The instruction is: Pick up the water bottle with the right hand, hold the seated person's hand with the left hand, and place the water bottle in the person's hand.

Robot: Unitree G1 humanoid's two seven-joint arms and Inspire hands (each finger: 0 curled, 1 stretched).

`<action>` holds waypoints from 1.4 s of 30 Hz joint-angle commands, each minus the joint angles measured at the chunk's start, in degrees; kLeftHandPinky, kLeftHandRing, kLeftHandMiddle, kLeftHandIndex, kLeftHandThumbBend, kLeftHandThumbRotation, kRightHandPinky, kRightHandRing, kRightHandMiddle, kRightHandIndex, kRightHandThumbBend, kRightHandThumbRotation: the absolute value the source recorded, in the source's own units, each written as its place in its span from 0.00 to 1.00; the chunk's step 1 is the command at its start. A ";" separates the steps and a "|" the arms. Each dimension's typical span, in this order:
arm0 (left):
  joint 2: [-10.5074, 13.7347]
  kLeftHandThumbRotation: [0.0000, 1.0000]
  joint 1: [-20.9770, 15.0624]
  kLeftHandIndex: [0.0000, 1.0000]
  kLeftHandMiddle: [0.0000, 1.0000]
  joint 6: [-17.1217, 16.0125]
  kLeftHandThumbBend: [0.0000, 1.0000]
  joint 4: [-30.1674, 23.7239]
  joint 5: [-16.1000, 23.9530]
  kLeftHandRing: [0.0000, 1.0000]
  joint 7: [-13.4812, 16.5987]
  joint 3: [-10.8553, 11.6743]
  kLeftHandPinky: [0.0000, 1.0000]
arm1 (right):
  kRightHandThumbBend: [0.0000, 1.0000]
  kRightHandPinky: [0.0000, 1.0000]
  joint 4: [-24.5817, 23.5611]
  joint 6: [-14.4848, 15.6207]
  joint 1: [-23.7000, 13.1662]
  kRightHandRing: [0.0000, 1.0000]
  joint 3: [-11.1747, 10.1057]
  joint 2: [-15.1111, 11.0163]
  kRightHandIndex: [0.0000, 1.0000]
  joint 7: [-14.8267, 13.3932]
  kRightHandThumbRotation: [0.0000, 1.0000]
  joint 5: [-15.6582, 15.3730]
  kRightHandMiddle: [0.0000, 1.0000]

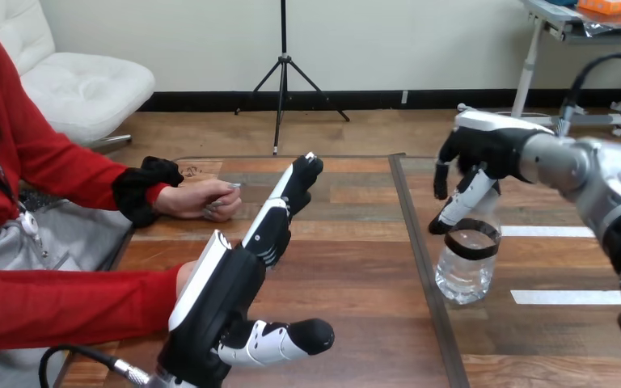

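Bottle (465,275) is upright on the worktop (356,267), right of the dark seam running front to back and near two white strips (566,297). It's clear, with a black band round the upper part. Right hand (481,149) sits directly over the bottle top, arm coming in from the right edge. The cap is hidden behind the hand, so I can't tell if it's gripping or just resting above. The bottle base looks flat on the worktop. Left hand (218,303) is released: fingers straight and pointing away across the worktop, thumb stuck out to the right, holding nothing. The person sits at the left. One person's hand (198,198) lies closed on the far-left worktop, just left of the left hand's fingers (311,166) and apart from them. The person's other hand (184,275), on the near red sleeve, is mostly hidden behind the back of the left hand. It's right beside it, but I can't tell if they touch. The bottle is well apart from both of the person's hands.
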 commanded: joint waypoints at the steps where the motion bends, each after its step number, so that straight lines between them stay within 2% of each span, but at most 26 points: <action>1: -0.20 0.72 -4.37 1.00 1.00 0.17 1.00 -0.51 -0.01 1.00 0.54 0.58 0.99 | 1.00 0.21 -11.83 0.05 0.28 0.29 -0.86 -4.21 0.41 7.31 0.23 2.42 0.38; 2: -0.18 0.72 -4.36 1.00 1.00 0.49 1.00 -0.72 -0.03 1.00 0.54 0.56 0.99 | 1.00 0.20 -15.05 1.00 0.98 0.28 -1.18 -5.02 0.41 10.03 0.24 2.98 0.37; 4: -0.16 0.72 -4.46 1.00 1.00 0.84 1.00 -0.84 -0.10 1.00 0.52 0.57 0.99 | 0.99 0.18 -18.71 2.32 1.82 0.26 -1.61 -5.83 0.42 13.03 0.24 3.53 0.36; 5: -0.11 0.72 -4.51 1.00 1.00 1.02 1.00 -0.99 -0.18 1.00 0.45 0.54 0.99 | 0.99 0.18 -22.11 3.47 2.64 0.25 -1.95 -6.62 0.42 15.47 0.25 4.05 0.35; 8: 0.01 0.71 -4.81 1.00 1.00 1.23 1.00 -1.05 -0.32 1.00 0.29 0.55 0.99 | 0.99 0.17 -29.11 5.65 4.50 0.24 -2.58 -8.26 0.42 19.79 0.24 4.83 0.34; 13: 0.03 0.71 -5.24 1.00 1.00 1.73 1.00 -1.12 -0.57 1.00 0.18 0.60 0.98 | 0.99 0.18 -38.49 7.10 7.31 0.25 -3.62 -10.74 0.43 24.36 0.25 5.62 0.36; 19: -0.01 0.71 -5.80 1.00 1.00 1.73 1.00 -0.95 -1.09 1.00 -0.12 0.54 0.98 | 1.00 0.21 -51.19 9.22 11.61 0.31 -6.38 -13.75 0.46 28.60 0.27 6.78 0.41; 22: 0.07 0.71 -6.08 1.00 1.00 1.67 1.00 -0.73 -1.30 1.00 -0.30 0.56 0.98 | 0.99 0.24 -54.39 9.78 12.78 0.34 -7.47 -14.29 0.47 29.53 0.28 6.98 0.43; 25: 0.13 0.71 -6.30 1.00 1.00 1.72 1.00 -0.68 -1.61 1.00 -0.57 0.46 0.99 | 0.99 0.25 -59.53 11.76 14.61 0.35 -9.38 -15.07 0.48 30.53 0.28 7.23 0.44; 33: 0.32 0.70 -6.86 1.00 1.00 1.64 1.00 -0.26 -1.84 1.00 -0.95 0.44 0.99 | 0.98 0.27 -68.21 15.47 18.15 0.35 -13.54 -15.67 0.53 31.07 0.27 6.64 0.44; 37: 0.37 0.70 -7.07 1.00 1.00 1.55 1.00 -0.03 -2.06 1.00 -1.20 0.36 0.99 | 0.98 0.25 -71.19 15.39 20.14 0.33 -16.49 -15.63 0.54 30.18 0.25 8.10 0.42; 42: 0.32 0.70 -7.43 1.00 1.00 1.59 1.00 0.37 -2.72 1.00 -1.69 0.26 0.99 | 0.98 0.23 -73.49 15.33 21.78 0.31 -18.81 -15.70 0.54 29.39 0.25 8.81 0.40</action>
